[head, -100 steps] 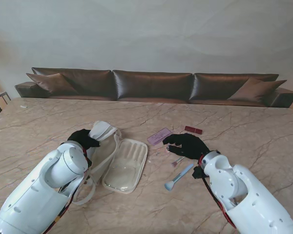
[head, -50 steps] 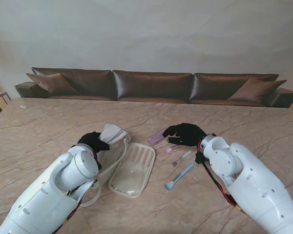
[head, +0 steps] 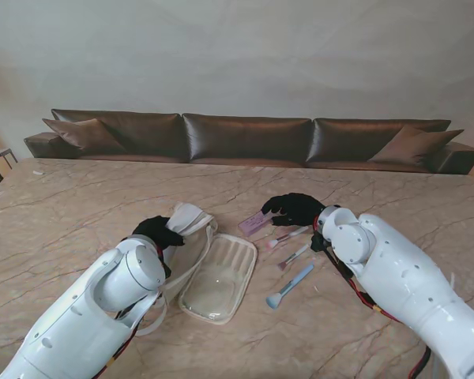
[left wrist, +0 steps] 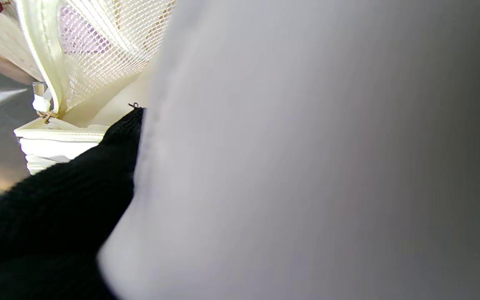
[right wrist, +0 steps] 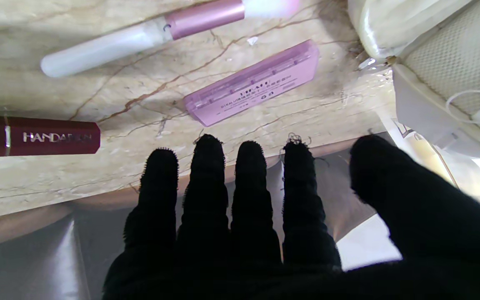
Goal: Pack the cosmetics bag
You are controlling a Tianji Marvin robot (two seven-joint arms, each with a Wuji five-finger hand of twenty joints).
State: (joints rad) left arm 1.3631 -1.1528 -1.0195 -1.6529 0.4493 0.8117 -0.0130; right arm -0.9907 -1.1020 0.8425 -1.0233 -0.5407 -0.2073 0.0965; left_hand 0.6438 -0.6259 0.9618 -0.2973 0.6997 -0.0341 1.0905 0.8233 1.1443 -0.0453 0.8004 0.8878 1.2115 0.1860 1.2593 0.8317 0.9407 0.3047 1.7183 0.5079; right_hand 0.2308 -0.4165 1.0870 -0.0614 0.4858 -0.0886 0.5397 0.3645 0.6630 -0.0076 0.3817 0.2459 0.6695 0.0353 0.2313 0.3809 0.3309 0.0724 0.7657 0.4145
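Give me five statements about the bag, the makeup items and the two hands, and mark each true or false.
1. The left hand grips the cream bag. True.
2. The right hand holds the pink flat case. False: its fingers are spread and hold nothing; the case lies on the table.
3. The bag is zipped shut. False: it lies open.
4. The blue brush lies on the table. True.
5. The dark red tube is inside the bag. False: it lies on the table.
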